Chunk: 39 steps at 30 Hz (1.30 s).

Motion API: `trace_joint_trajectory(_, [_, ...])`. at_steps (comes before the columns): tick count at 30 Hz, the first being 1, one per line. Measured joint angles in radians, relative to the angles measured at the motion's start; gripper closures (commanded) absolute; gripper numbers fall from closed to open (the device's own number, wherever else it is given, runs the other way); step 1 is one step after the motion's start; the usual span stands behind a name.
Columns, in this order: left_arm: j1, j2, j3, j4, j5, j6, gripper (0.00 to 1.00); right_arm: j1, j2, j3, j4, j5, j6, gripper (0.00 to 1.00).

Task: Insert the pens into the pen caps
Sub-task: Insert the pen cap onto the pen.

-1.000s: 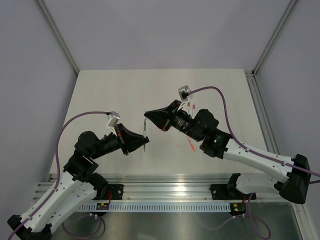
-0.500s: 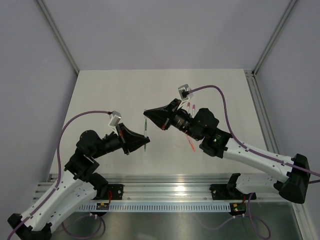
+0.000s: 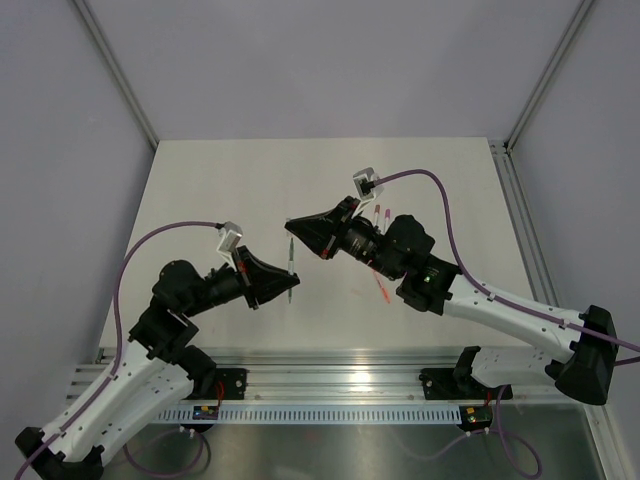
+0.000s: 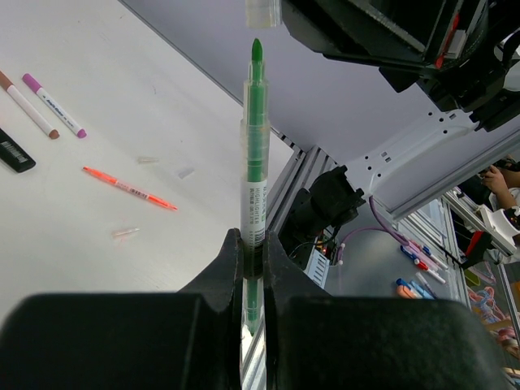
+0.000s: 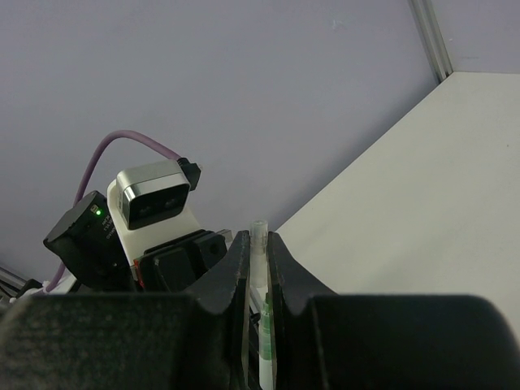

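The left hand (image 4: 253, 248) is pressed together on a green pen (image 4: 255, 179) and pinches it low on its barrel. The pen stands almost upright in the air, with the green tip on top. The right hand (image 5: 257, 244) comes from the other side and pinches a small clear cap (image 4: 262, 12) between its two fingers. The cap hangs directly above the pen tip. In the left wrist view a thin gap shows between tip and cap, so the pen is not inside it.

From above, both hands meet over the middle of the table (image 3: 220, 180), a little toward its near edge. The pen and the cap are both lifted off the surface.

Other pens lie flat on the table to the right of the middle, partly hidden under the right arm. An orange-red pen (image 4: 128, 188) lies alone. A purple-tipped pen (image 4: 53, 106) and a brown-tipped pen (image 4: 28, 106) lie side by side, nearer the far edge. A few tiny clear pieces lie around the orange-red pen (maybe caps, but they are too small to tell).
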Motion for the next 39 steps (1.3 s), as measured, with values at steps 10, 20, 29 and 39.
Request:
trace_joint_trajectory(10, [0.0, -0.018, 0.0, 0.0, -0.002, 0.0, 1.0, 0.0, 0.0, -0.003, 0.001, -0.01, -0.008, 1.0])
trace_joint_trajectory(20, [0.0, -0.027, 0.0, -0.001, -0.019, 0.0, 1.0, 0.0, -0.002, -0.018, 0.004, -0.035, -0.007, 1.0])
trace_joint_trajectory(29, [0.0, -0.034, 0.0, -0.018, -0.028, 0.0, 1.0, 0.0, -0.013, -0.048, 0.032, -0.041, -0.007, 1.0])
trace_joint_trajectory(39, [0.0, 0.008, 0.0, 0.021, -0.022, -0.048, 1.0, 0.003, -0.018, -0.12, 0.119, -0.047, -0.008, 1.0])
